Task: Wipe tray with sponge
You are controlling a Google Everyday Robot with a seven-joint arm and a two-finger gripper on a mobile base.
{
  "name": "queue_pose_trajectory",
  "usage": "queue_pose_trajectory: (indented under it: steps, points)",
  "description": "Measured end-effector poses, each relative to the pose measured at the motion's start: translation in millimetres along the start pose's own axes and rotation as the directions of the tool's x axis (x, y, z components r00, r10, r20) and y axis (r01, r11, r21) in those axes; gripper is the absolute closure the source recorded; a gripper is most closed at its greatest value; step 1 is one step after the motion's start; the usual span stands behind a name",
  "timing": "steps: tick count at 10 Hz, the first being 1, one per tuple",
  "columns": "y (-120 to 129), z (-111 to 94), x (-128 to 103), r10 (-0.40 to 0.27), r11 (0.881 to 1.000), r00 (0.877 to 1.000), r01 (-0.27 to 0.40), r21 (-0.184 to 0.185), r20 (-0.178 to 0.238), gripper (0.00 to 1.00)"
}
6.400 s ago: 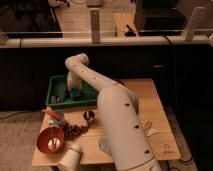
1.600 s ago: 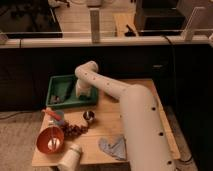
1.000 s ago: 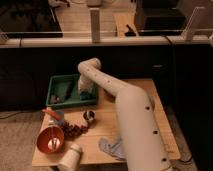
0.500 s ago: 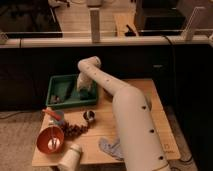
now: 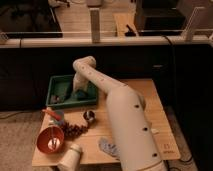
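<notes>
The green tray [image 5: 59,102] stands at the back left of the wooden table [image 5: 152,102]. My white arm reaches up from the lower right, bends at the elbow [image 5: 82,64] and comes down into the tray. The gripper [image 5: 79,93] is low inside the tray, right of its middle, close to the floor. A pale patch under it may be the sponge [image 5: 80,96]; the wrist hides most of it, and I cannot tell whether it is held.
In front of the tray lie a red and teal item [image 5: 54,115], a small round object [image 5: 89,116] and a dark cluster [image 5: 75,131]. A red bowl [image 5: 50,139], a white cup [image 5: 70,158] and a grey cloth [image 5: 107,146] are near the front edge.
The gripper has slid a little to the left inside the tray over the last second and a half. The objects on the table have not moved.
</notes>
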Motion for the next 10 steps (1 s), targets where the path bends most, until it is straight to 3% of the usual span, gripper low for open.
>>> queue_pose_trajectory:
  steps: [10]
  points:
    - [2.3, 0.2, 0.1, 0.001, 1.0, 1.0, -0.001, -0.004, 0.0, 0.99]
